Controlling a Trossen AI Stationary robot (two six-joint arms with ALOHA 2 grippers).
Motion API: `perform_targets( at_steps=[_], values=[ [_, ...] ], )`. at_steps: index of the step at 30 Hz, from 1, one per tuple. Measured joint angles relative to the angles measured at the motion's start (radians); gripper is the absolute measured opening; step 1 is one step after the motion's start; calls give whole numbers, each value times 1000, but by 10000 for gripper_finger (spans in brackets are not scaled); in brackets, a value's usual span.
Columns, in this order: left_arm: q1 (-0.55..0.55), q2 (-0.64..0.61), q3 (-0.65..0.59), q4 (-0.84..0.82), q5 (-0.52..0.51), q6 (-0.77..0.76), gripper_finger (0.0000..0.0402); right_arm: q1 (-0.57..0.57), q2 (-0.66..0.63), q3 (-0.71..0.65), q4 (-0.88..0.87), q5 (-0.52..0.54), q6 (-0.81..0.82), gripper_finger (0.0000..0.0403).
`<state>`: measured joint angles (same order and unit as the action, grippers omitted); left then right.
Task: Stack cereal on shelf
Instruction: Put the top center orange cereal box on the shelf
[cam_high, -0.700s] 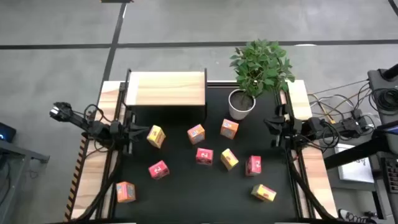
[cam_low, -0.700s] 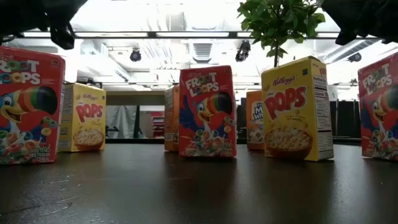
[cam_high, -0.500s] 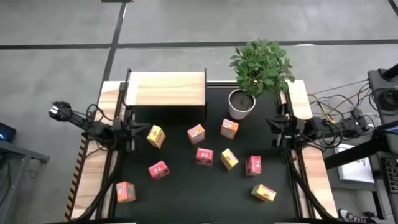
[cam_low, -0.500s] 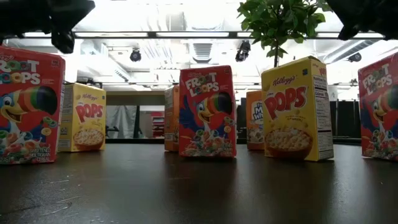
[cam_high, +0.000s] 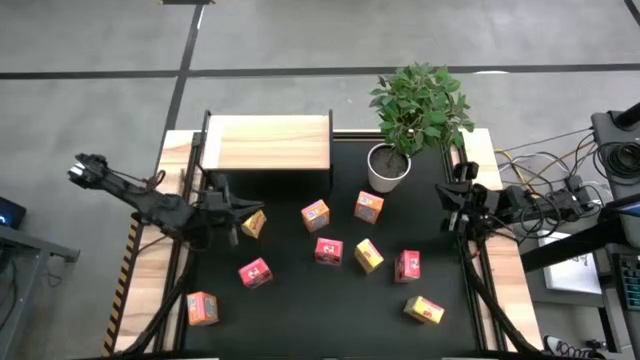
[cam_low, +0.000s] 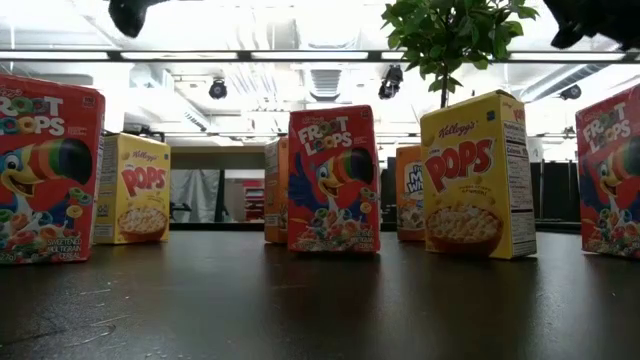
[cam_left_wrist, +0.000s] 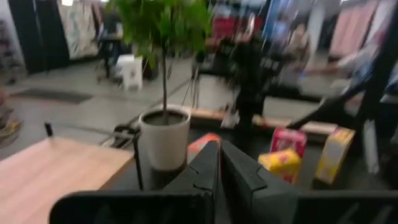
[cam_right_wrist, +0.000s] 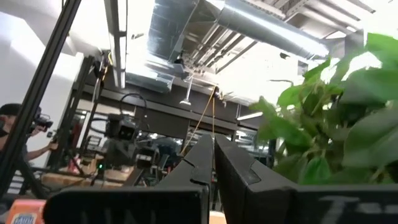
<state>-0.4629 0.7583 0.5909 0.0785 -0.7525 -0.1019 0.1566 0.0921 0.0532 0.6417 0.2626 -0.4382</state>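
1. The left hand hangs over the dark surface with its fingers pressed together and nothing between them, just beside a yellow cereal box.
2. The right hand waits at the surface's right edge, fingers also pressed together, empty.
3. The cereal boxes stand scattered in front of the shelf; its wooden top is bare.
4. These small cardboard boxes look light and fairly stiff, though thin walls would likely dent under a hard squeeze.
5. The printed fronts look smooth, so slipping is possible; pinching across the two broad faces near the top seems safest.
6. The plant pot stands near the shelf's right end.
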Motion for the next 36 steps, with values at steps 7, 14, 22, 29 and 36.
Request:
perform_targets(
  at_steps=[7,14,22,29,36],
  values=[
    [0,208,218,-194,2,-38,0,0,2,36,-45,0,-5,9],
    [34,407,419,-342,37,-39,0,0,2,36,-51,0,-25,9],
    [190,586,498,-368,331,-51,0,0,2,37,-51,1,-34,9],
    [364,681,495,-374,551,-103,18,0,2,38,-54,9,-37,9],
    [438,732,495,-382,571,-102,110,0,2,38,-62,71,-38,9]
  ],
)
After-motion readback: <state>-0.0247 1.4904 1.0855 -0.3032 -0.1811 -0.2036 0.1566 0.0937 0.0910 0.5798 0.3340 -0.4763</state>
